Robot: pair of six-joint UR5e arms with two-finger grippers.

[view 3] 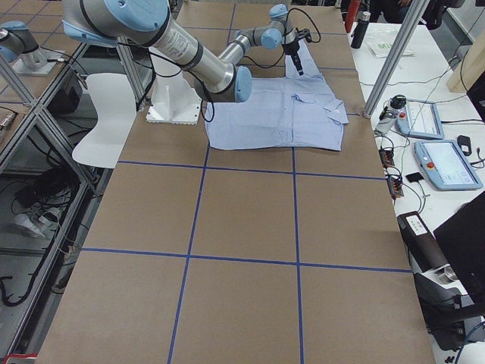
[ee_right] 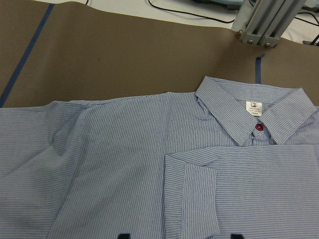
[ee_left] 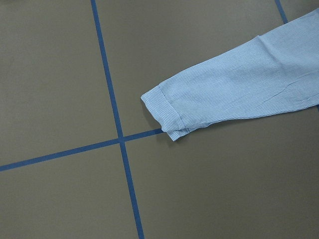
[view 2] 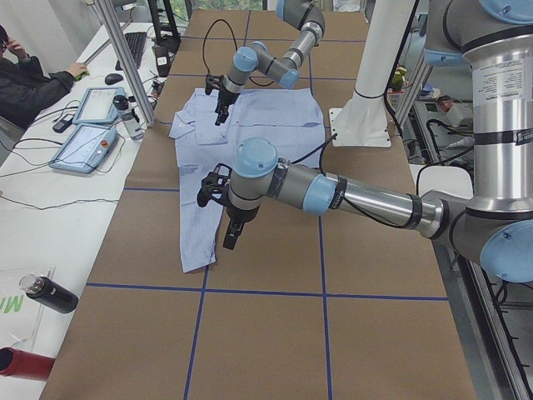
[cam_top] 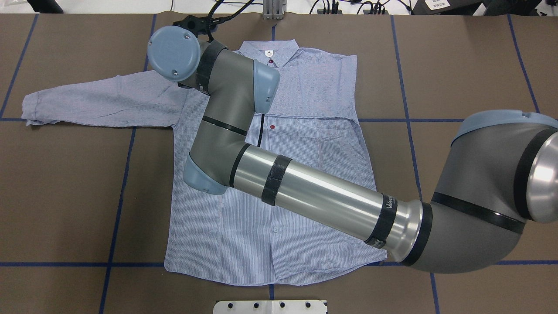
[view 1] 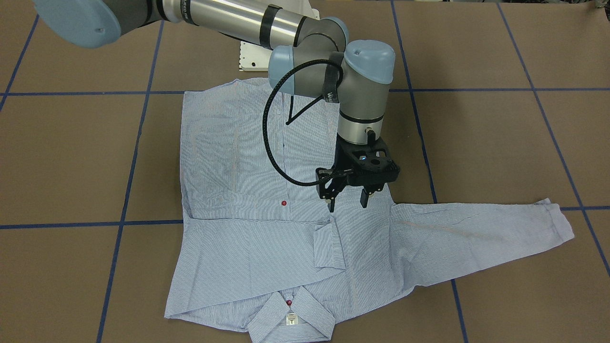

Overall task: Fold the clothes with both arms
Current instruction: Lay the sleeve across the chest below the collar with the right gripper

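Note:
The striped shirt (view 1: 267, 157) lies flat and face up, with its collar (view 1: 290, 317) toward the table's far edge. One sleeve is folded across the chest, its cuff (view 1: 329, 247) near the middle. The other sleeve (cam_top: 100, 100) lies stretched out to the robot's left, and its cuff (ee_left: 169, 117) rests on bare table. My right gripper (view 1: 348, 204) hangs open well above the shirt beside the folded cuff, holding nothing; its fingertips (ee_right: 123, 235) show at the wrist view's lower edge. My left gripper (view 2: 231, 236) hovers high near the outstretched sleeve's end; it is wide open.
The white pedestal base (cam_top: 270, 306) stands at the robot's edge of the table. Blue tape lines (cam_top: 126, 174) cross the brown surface. An aluminium post (ee_right: 264, 20) rises beyond the collar. A person (view 2: 25, 83) sits at a side desk with tablets (view 2: 83, 146).

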